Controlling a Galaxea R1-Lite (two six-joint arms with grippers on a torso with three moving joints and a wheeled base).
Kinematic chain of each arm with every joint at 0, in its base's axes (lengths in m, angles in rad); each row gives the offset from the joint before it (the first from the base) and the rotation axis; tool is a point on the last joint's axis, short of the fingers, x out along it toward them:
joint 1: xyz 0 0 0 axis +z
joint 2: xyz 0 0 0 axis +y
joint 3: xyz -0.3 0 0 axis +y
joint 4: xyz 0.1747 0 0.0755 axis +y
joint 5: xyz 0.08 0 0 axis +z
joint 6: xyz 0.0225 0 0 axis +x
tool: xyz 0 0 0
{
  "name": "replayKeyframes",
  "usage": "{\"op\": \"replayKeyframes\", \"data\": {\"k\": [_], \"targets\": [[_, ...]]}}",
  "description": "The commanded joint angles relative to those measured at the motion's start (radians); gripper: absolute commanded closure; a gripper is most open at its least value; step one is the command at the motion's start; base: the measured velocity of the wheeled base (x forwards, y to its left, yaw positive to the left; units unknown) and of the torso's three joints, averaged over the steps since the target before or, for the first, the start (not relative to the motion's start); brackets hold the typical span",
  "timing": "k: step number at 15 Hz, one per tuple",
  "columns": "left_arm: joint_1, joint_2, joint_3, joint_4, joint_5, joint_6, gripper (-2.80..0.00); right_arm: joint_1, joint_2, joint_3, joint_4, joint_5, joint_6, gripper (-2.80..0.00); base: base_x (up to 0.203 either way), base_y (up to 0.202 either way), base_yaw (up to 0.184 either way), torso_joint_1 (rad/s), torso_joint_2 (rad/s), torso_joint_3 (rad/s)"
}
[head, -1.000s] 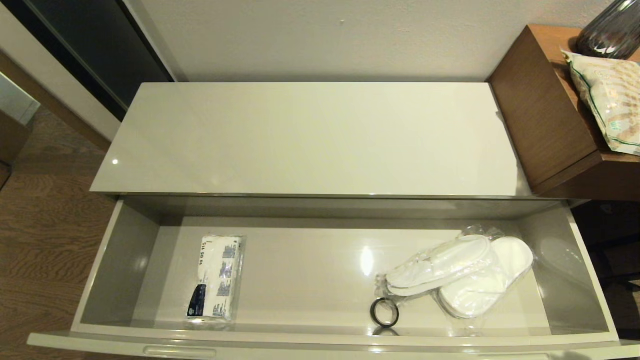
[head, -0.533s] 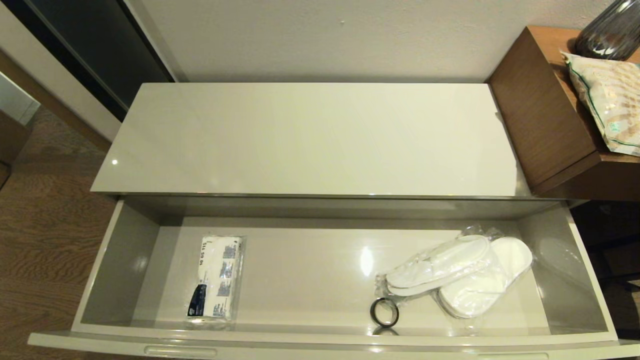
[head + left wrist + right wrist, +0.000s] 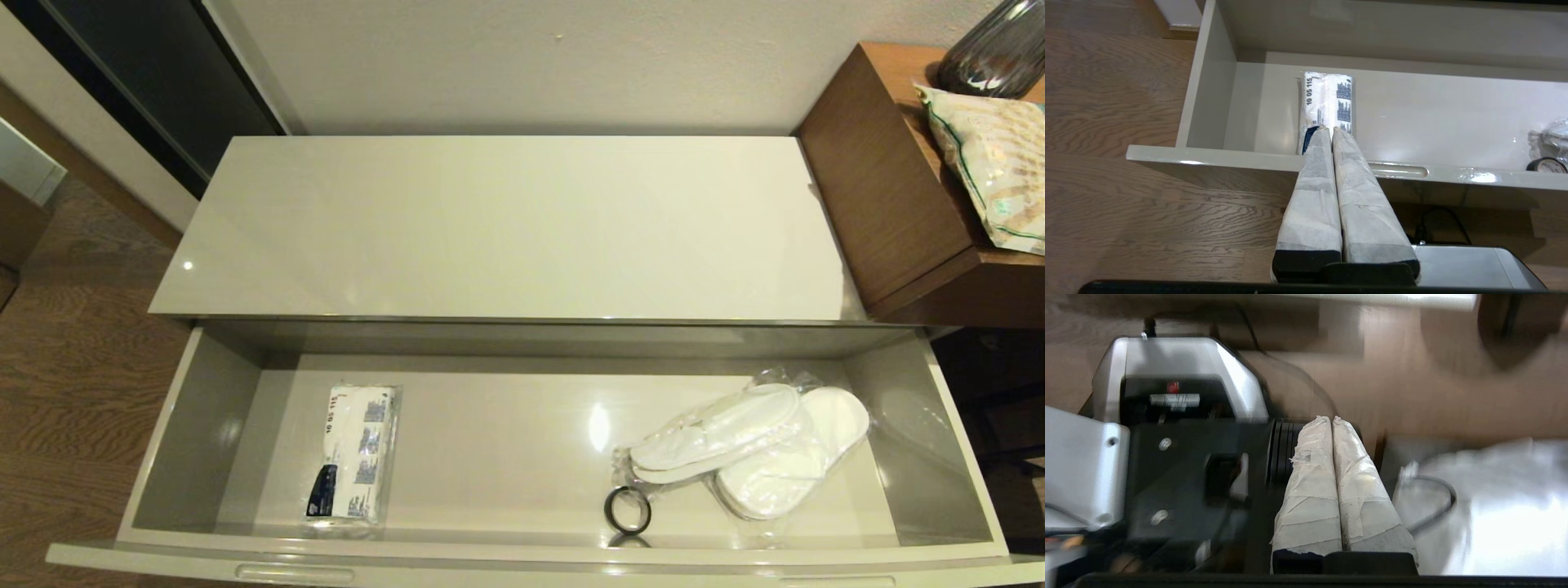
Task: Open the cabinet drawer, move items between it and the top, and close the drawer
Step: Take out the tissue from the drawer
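Both pincers [image 3: 1329, 128] [image 3: 1329, 418] pressed together, empty; drawer [image 3: 196, 408] holds one tissue pack [image 3: 355, 453], one slipper bag [image 3: 751, 449], one ring [image 3: 628, 511].

Cream-grey drawer [image 3: 204, 425], white slippers [image 3: 747, 449], white tissue pack [image 3: 355, 461] (dark blue print), black ring [image 3: 628, 511].

Each gripper had two long tapered fingers wrapped in wrinkled off-white tape, set in a black mount. On the left gripper [image 3: 1329, 128] the wrapping lay in smooth bands, greyer near the root. The right gripper [image 3: 1331, 418] wore more crumpled tape with a frayed edge partway along one finger. Beneath it showed the robot's base [image 3: 1180, 371]: rounded silver-grey housings around black panels, a small red button [image 3: 1173, 387] above a pale strip, round silver screws [image 3: 1164, 444], a ribbed black cylinder [image 3: 1282, 451], and thin dark cables [image 3: 1433, 510] curving over a pale surface.
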Motion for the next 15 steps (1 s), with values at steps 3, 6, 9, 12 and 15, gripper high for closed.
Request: {"op": "replayKeyframes", "data": {"k": [3,6,9,12,15], "targets": [[0.0,0.0,0.0,0.0,0.0,0.0,0.0,0.034,-0.209,0.376,-0.526,0.008,-0.056,0.0,0.0,0.0,0.0,0.0,0.0,0.0],[0.0,0.0,0.002,0.0,0.0,0.0,0.0,0.037,-0.22,0.673,-0.989,0.008,-0.064,0.0,0.0,0.0,0.0,0.0,0.0,0.0],[0.0,0.0,0.002,0.0,0.0,0.0,0.0,0.038,-0.226,0.857,-1.247,0.019,-0.036,0.0,0.0,0.0,0.0,0.0,0.0,0.0],[0.0,0.0,0.0,0.0,0.0,0.0,0.0,0.039,-0.23,0.821,-1.204,0.024,0.004,0.0,0.0,0.0,0.0,0.0,0.0,0.0],[0.0,0.0,0.0,0.0,0.0,0.0,0.0,0.039,-0.23,0.842,-1.231,0.014,0.093,0.0,0.0,0.0,0.0,0.0,0.0,0.0]]}}
